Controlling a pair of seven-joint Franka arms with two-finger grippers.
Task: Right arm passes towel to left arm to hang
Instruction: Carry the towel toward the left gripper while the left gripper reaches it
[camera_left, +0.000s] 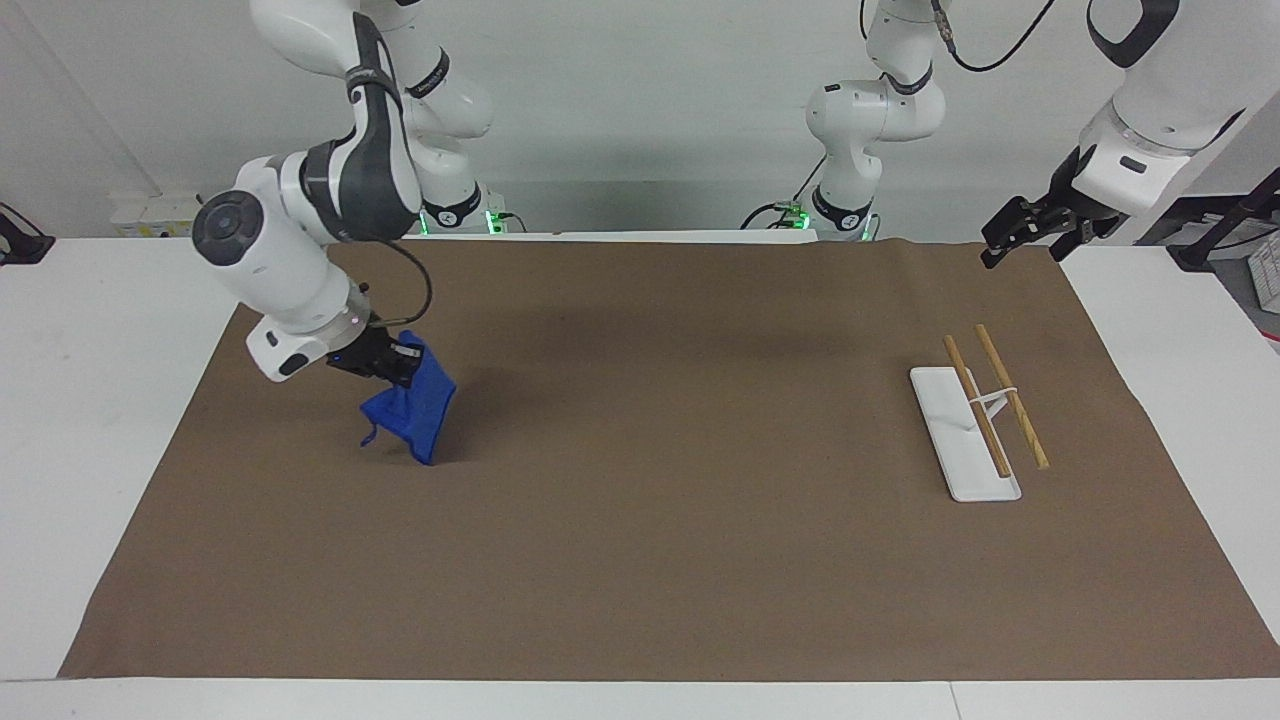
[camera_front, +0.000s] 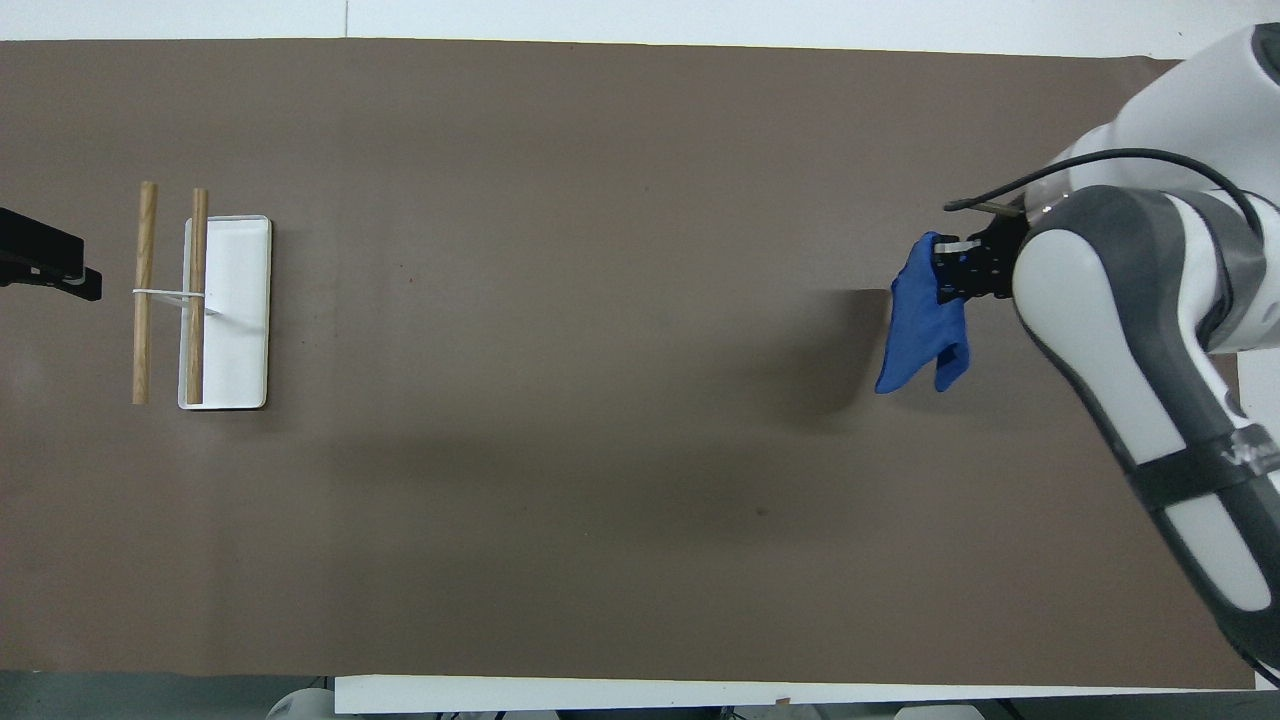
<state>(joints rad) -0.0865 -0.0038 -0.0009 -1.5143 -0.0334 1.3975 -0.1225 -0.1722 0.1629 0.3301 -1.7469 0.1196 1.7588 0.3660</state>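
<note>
The towel (camera_left: 415, 412) hangs bunched from the right pincer (camera_left: 385, 362), gripped at its upper edge. The cloth droops in folds below the clamp, its long axis now running mostly downward, and its lowest corner looks to be at or just above the brown mat (camera_left: 640, 560) that covers the surface; whether it touches cannot be told. In the overhead view the towel (camera_front: 925, 325) trails from the right pincer (camera_front: 955, 272) toward the robots' end. The right pincer is clamped tight on the towel, over the right arm's end of the mat.

The right arm (camera_left: 300, 250) is bent over that end, wrist tilted so the pincer points toward the middle of the surface. The left pincer (camera_left: 1015, 235) hangs well apart from it, over the mat's edge at the left arm's end, its fingers spread wide and holding nothing; the left arm (camera_left: 1150, 100) waits there.

Between the two, toward the left arm's end, stands the rack: a white base plate (camera_left: 945, 420) carrying two wooden rails (camera_left: 995, 400), which lie parallel and run from nearer the robots to farther from them. The left arm is much the nearer to it.

The handover turns on the wide gap between the pincers: the towel lies nearly the whole length of the mat from the left pincer. The free hanging part, I judge, is what the left pincer would have to take.
</note>
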